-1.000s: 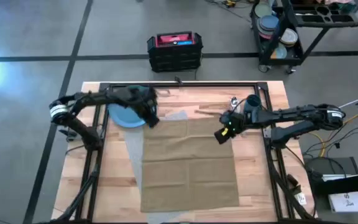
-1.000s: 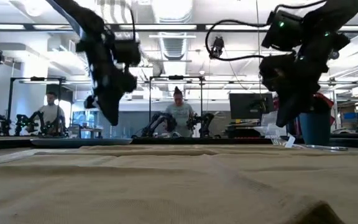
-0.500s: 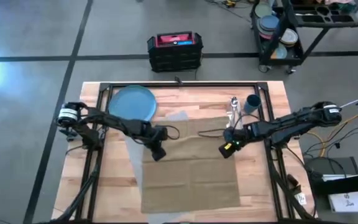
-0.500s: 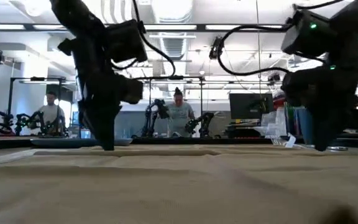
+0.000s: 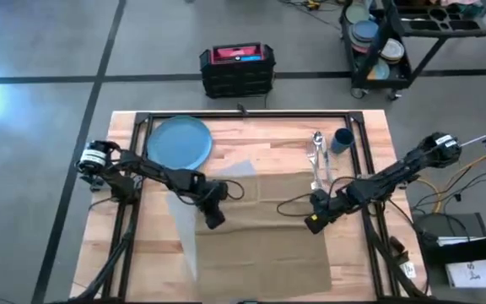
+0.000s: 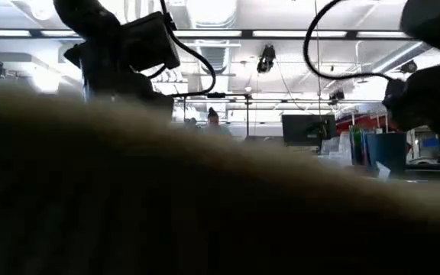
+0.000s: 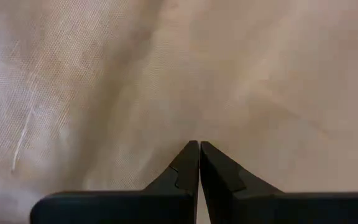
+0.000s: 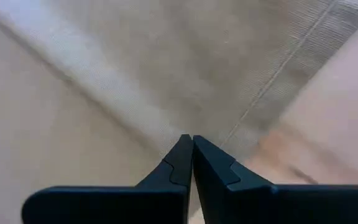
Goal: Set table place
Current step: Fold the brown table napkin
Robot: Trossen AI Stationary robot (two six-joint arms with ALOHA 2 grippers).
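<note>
The tan cloth napkin lies spread over the middle of the table, partly on the grey placemat, whose left part shows beside it. My left gripper and my right gripper are both down on the napkin's far part, near its left and right edges, and both are shut. The blue plate rests at the far left. The cutlery and the dark-blue cup stand at the far right. In the low view the napkin rises close before the camera. My left gripper is shut on the napkin's far left part, coming from above with the fingers pointing down. The closed fingertips hide what lies between them. The cloth around them lies on the table in soft creases. My right gripper is shut on the napkin close to its stitched right hem, from above, pointing down. The fingertips are closed together, so how many layers they have cannot be told. The cloth around them rests on the table.
Bare wood shows along the table's left and right sides. A black frame rail runs along the far edge. A black-and-red case and a cart with stacked dishes stand on the floor beyond the table.
Both grippers came from the far side down onto the napkin, then moved toward the near edge with it. The napkin's far edge has followed them, baring more of the placemat and wood behind. Its near part now rises in front of the low camera.
</note>
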